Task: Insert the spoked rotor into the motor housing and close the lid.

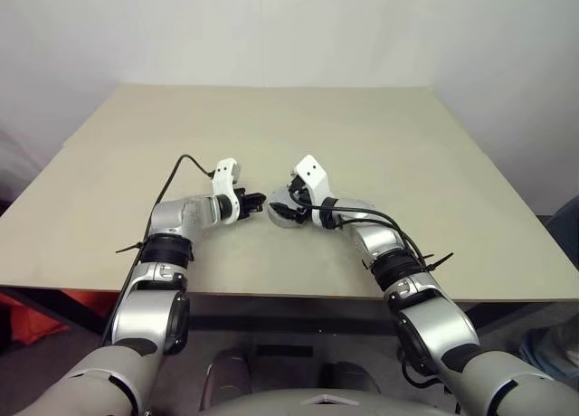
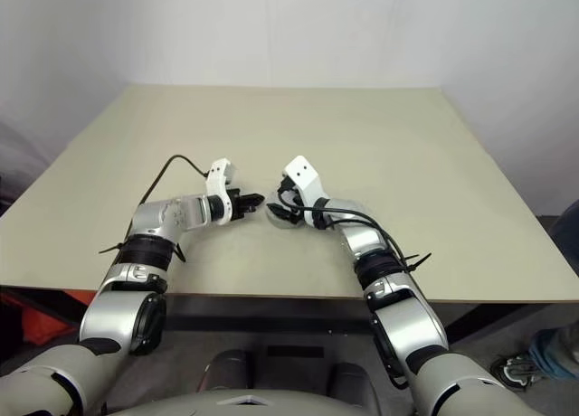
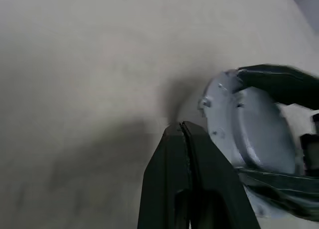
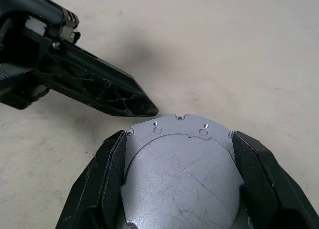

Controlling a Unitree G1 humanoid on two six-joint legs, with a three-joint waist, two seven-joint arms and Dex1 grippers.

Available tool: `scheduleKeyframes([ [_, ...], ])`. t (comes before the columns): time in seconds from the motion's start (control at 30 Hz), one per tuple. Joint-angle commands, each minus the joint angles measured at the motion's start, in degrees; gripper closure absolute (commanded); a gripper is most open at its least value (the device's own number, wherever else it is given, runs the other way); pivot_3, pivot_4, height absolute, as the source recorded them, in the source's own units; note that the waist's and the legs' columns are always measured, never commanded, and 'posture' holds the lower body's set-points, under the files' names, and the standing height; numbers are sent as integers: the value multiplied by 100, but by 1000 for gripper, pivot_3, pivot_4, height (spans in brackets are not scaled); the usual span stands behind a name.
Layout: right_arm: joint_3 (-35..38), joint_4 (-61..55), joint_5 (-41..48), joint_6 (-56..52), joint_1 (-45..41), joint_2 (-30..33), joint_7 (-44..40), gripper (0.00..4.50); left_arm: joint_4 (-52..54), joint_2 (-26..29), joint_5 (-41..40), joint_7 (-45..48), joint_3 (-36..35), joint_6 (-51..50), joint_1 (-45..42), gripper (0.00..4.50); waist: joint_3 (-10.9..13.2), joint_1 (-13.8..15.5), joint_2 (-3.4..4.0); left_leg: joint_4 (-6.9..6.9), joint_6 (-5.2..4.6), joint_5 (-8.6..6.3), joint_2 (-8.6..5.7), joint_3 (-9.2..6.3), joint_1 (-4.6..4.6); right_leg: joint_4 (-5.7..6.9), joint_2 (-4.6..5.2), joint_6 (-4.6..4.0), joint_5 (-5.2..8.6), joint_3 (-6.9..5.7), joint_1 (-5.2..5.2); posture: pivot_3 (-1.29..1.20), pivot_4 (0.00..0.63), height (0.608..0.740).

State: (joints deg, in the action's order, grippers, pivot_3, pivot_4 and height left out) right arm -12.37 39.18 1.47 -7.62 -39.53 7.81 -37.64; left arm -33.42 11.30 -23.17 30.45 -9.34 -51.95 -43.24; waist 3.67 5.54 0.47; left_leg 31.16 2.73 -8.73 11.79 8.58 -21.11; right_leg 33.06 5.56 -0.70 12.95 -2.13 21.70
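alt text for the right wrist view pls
The right gripper clamps a round silver metal part between its two black fingers, above a beige table. The left gripper, fingers shut to a point, reaches in close to the part's rim.

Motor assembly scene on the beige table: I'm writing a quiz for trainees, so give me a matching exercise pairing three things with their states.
Things:
1. left gripper
2. right gripper
3. beige table

States:
A. clamped on the round silver metal motor part
B. bare surface beneath both arms
C. fingers pressed together, tip near the silver part's rim

Pairs: 1-C, 2-A, 3-B
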Motion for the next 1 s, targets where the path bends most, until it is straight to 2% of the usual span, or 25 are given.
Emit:
scheduleKeyframes([
  [0.03,-58,295,-298,-342,251,254,159,1257,172,91,-268,37,-386,269,-184,4469,0,0,0,0,0,0,0,0,0,0,0,0,0,-1,0,0,0,740],
  [0.13,-59,268,-297,-355,265,257,152,1257,286,62,-607,124,-703,158,-220,4469,0,0,0,0,0,0,0,0,0,-1,0,0,0,0,-2,0,0,740],
  [0.37,-96,315,-313,-327,222,215,137,1257,453,-77,-997,455,-562,-477,-215,4469,1,-1,0,-5,0,0,1,-2,2,-19,0,0,0,-6,5,0,0,740],
  [0.5,-104,329,-312,-307,201,205,136,1257,296,-62,-910,547,-300,-701,-255,4469,1,-2,0,-7,0,0,0,-2,2,-24,1,0,0,-4,-6,0,0,740],
  [0.7,-62,270,-267,-310,179,185,155,1257,-790,46,-367,123,-40,-663,-625,4469,2,-2,1,-13,0,0,0,-4,3,-32,0,2,1,-16,20,0,0,740],
  [0.9,-3,27,-203,-489,198,185,171,1257,-1020,3,-251,152,-9,-634,-755,4469,4,-5,5,-15,0,-1,4,-9,12,-64,6,2,1,-76,1,0,0,740],
  [1.0,23,-78,-181,-640,210,181,172,1257,-995,-23,-273,216,6,-692,-759,4469,5,-4,6,-17,-1,-1,0,-9,14,-65,58,2,1,-111,-7,0,0,740],
])
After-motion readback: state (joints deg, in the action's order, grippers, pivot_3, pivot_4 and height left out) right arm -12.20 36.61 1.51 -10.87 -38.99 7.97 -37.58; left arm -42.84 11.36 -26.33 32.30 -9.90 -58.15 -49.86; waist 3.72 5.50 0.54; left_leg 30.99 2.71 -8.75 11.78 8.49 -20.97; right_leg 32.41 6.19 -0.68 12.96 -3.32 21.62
